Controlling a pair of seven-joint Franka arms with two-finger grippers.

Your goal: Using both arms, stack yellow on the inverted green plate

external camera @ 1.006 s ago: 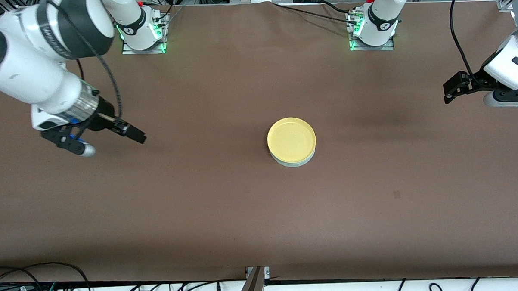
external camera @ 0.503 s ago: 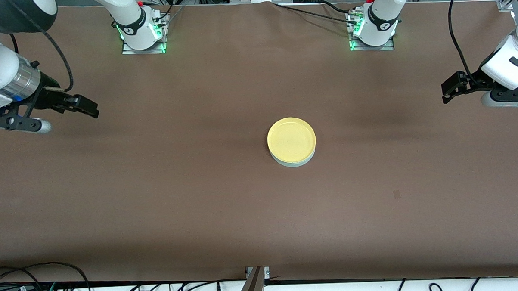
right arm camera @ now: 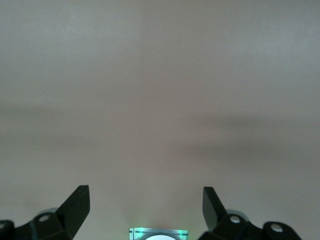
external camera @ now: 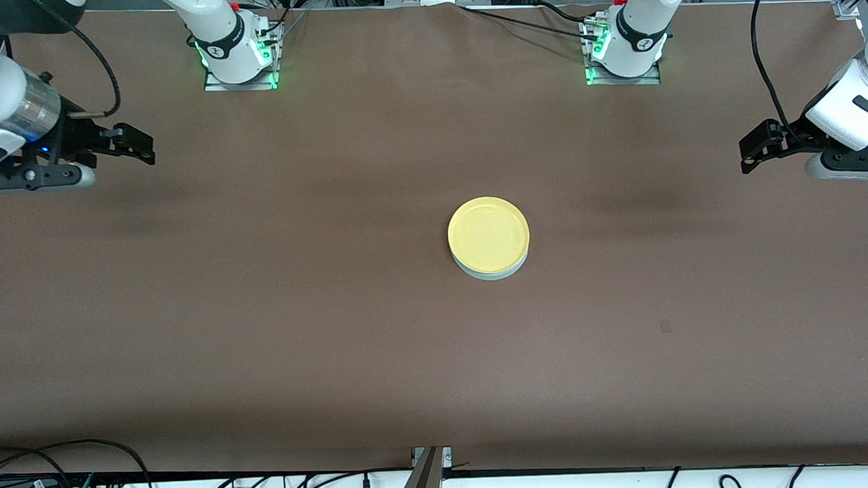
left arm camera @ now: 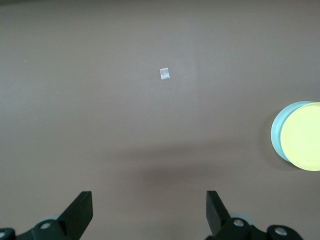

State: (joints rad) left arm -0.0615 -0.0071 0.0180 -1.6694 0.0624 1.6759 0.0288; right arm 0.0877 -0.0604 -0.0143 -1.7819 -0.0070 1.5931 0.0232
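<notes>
No brand, label or readable writing is seen on either plate or on the table (external camera: 263,315). The yellow plate (external camera: 488,234) is set rim-up on the green plate (external camera: 494,274), near the middle of the brown-covered table; nothing is held in it. Only a thin pale crescent of the green plate is shown under the yellow one in the front view, along the edge nearer the front camera. Whether the green plate is upside down cannot be told.

The left gripper (external camera: 747,153) is held over the table at the left arm's end, well apart from the stack, with its jaws spread and nothing between them. The right gripper (external camera: 144,147) is held over the right arm's end, likewise spread and empty.

In the left wrist view the two plates (left arm camera: 301,136) are caught at the edge of the picture, the green rim (left arm camera: 278,129) peeking out beside the yellow, and a small pale square mark (left arm camera: 164,73) is shown on the cloth; the same mark appears as a faint dark patch (external camera: 665,327) in the front view. In the right wrist view only bare cloth and a green-lit base plate (right arm camera: 158,233) are shown between the spread fingers (right arm camera: 76,205).
</notes>
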